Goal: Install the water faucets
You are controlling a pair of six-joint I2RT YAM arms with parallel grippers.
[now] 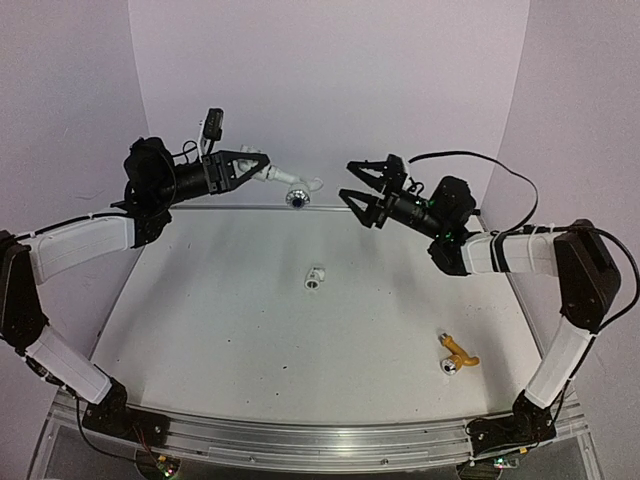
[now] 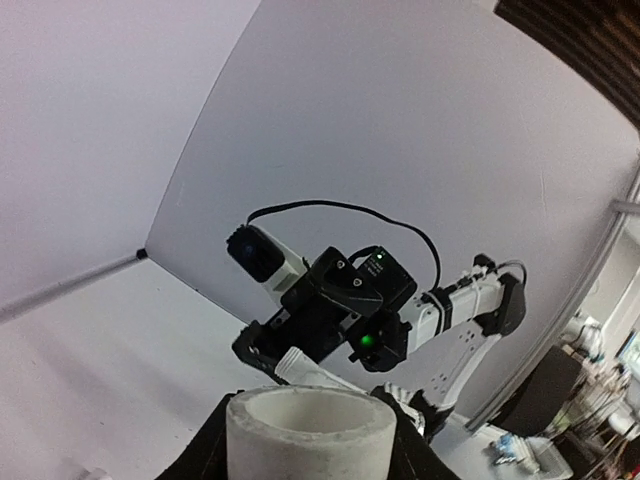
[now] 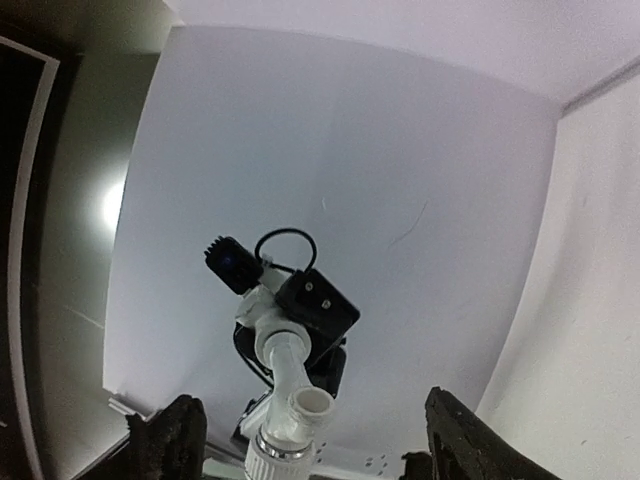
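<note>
Beyond the loose fitting (image 1: 315,278), lifted off the table (image 1: 200,320), the left gripper (image 1: 264,170) is clamped on a second fitting (image 2: 310,430), held level so its outer end faces the other arm. White faucet (image 1: 308,186) sits on that end, silvery tip hanging down; whether it is fully seated I cannot tell. Beyond and right of the loose fitting, the right gripper (image 1: 348,181) faces this faucet with jaws apart, close but not touching. It is probably set to screw it in, with the left arm serving as a vise. Yellow faucet (image 1: 458,356) lies on the table, nearer than the loose fitting and to its right, untouched. Those two look like the pair not yet joined.
</note>
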